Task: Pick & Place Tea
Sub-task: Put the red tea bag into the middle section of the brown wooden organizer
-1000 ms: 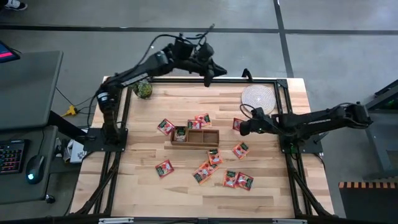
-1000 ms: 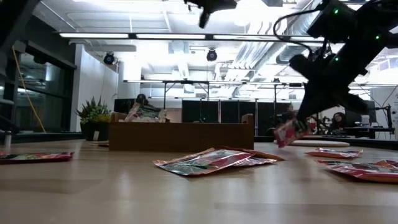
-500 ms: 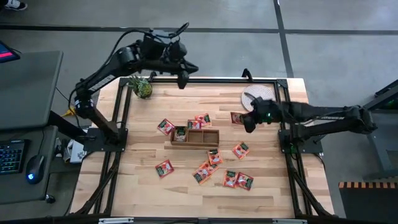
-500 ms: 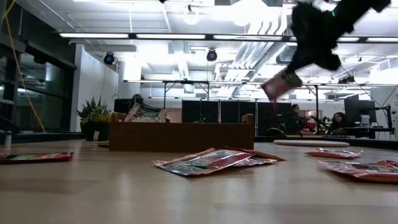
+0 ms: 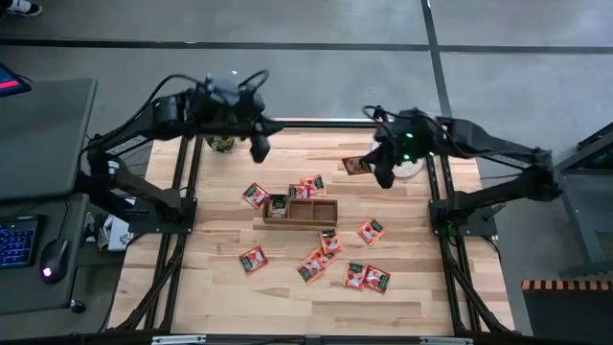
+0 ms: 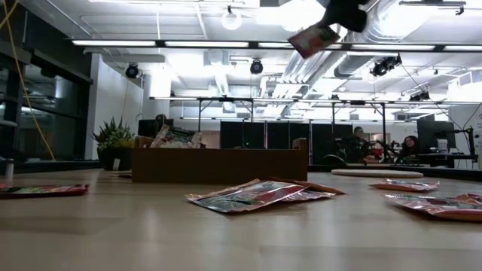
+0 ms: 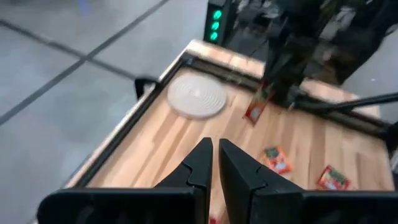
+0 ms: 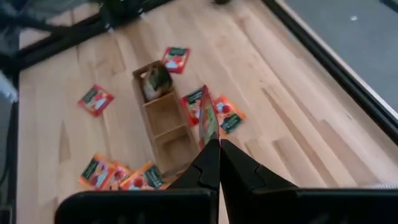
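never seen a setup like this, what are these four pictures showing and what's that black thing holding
These are four cameras on one moment. Two dark robot arms work at a wooden table. One picture looks straight down from above, one looks level across the tabletop, and the other two come from small cameras on each arm's wrist, looking past its own two fingers.

On the table lie small orange-red tea sachets around a long wooden box with three compartments. A round pale woven mat sits at a far corner, and a small green plant at the other.

The right pincer is shut on one tea sachet, held high above the table. The left pincer is shut and empty, raised near the plant.
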